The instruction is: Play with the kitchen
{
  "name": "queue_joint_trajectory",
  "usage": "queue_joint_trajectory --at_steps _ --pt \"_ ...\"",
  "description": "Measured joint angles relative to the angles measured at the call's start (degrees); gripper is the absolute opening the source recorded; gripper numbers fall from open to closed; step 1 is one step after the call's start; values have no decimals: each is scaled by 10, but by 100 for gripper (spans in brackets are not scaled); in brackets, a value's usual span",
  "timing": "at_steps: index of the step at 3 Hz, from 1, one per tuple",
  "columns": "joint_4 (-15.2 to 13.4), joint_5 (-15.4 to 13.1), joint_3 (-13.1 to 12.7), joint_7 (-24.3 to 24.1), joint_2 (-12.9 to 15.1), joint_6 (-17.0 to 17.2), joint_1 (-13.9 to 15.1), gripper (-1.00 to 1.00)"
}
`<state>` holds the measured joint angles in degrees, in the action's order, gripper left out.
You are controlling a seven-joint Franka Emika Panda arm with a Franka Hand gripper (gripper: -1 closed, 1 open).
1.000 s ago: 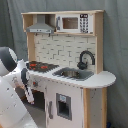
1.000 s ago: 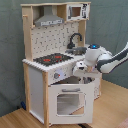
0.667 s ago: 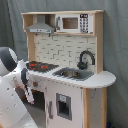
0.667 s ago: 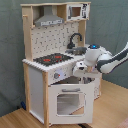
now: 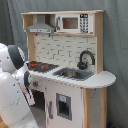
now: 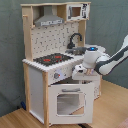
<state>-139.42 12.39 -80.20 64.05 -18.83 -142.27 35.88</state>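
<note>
1. White and light-wood, the kitchen (image 6: 55, 70) stands on a wooden floor (image 6: 112, 102) in the second exterior view, before a grey curtain (image 6: 107, 25).
2. At its 12 o'clock sits the grey hood (image 6: 49, 20); the microwave (image 6: 76, 11) is at 1 o'clock.
3. Its black-red hob (image 6: 50, 59) lies centre, with the black faucet (image 6: 75, 39) at the hob's 2 o'clock.
4. Below, the windowed oven door (image 6: 67, 102) hangs ajar.
5. At 3 o'clock the arm's hand (image 6: 82, 73) sits against the front panel; I cannot tell how wide it is.
</note>
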Motion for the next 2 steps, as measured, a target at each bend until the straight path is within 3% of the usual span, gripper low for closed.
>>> queue_joint_trajectory --at_steps 2 --pt "1 0 -89 -11 2 -9 82 -100"
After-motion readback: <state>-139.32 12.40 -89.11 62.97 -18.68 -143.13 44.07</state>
